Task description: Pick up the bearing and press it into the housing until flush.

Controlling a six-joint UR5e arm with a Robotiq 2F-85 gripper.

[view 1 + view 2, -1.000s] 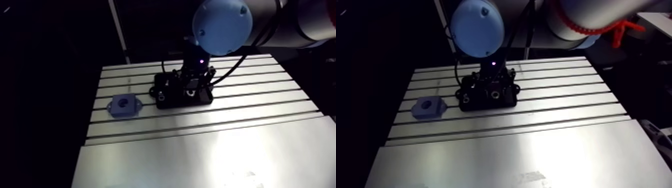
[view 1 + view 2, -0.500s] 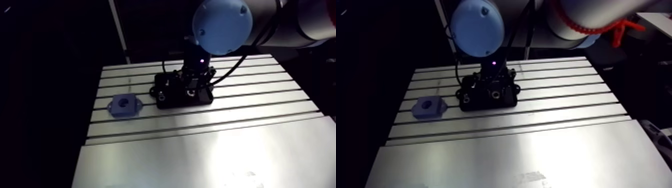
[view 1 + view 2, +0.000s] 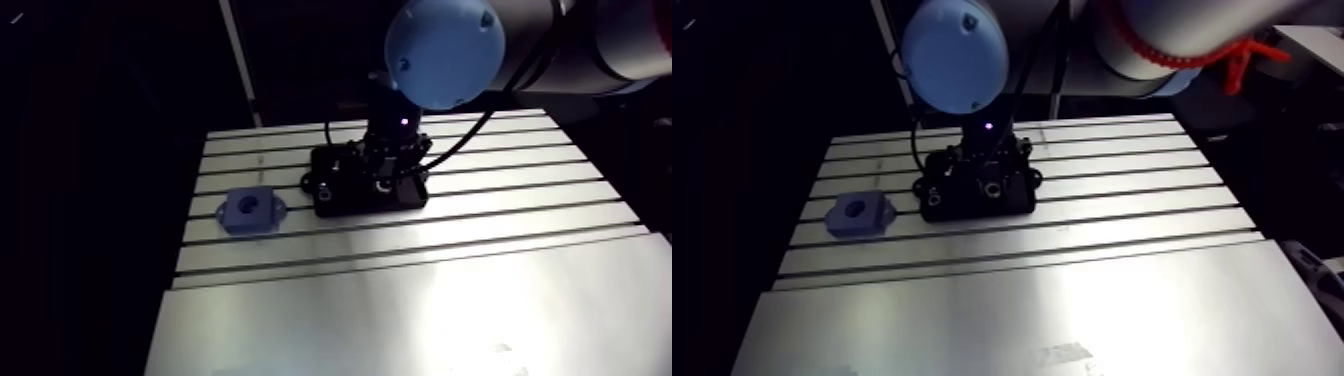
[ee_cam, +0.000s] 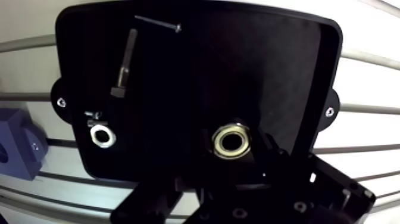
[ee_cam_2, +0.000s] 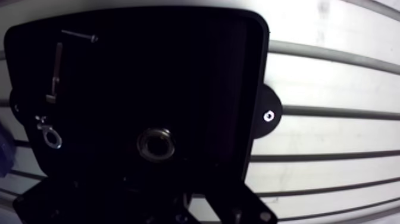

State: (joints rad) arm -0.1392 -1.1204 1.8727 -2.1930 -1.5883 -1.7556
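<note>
**Claw** (image 4: 217, 179): released. It is hovering low over the black tray (image 4: 286, 71). Its two dark fingers are standing apart and are pressing nothing between them.

**Bearing** (image 4: 233, 141): a small metal ring with a brassy sheen. It is lying flat on the tray floor near the tray's middle, just ahead of the claw, and nothing is touching it.
- Handling, as judged: it is likely stiff and dense for its size, with a smooth outer race that may be slippery under the pads.
- Hold, as judged: it is best taken across the outer diameter, squarely and level. Because it is sitting so low, the fingertips would need to be reaching almost to the tray floor.
- Risk, as judged: a tilted hold would likely be cocking it in the bore at pressing.

**Smaller silvery ring** (image 4: 102, 134): it is lying on the tray floor near one end, well apart from the bearing.

**Dark bolt** (image 4: 123, 65): it is lying on the tray floor beyond the silvery ring.

**Thin screw** (image 4: 158, 22): it is lying close to the tray's far wall.

**Housing** (image 3: 248, 210): a blue-grey block with a round bore facing up. It is sitting off the tray, near the end where the silvery ring is lying, and is not touching the tray. Its bore is empty, so the pressing is not yet begun.

**Desk** (image 3: 400, 300): slotted aluminium, carrying both the tray and the housing.
</note>
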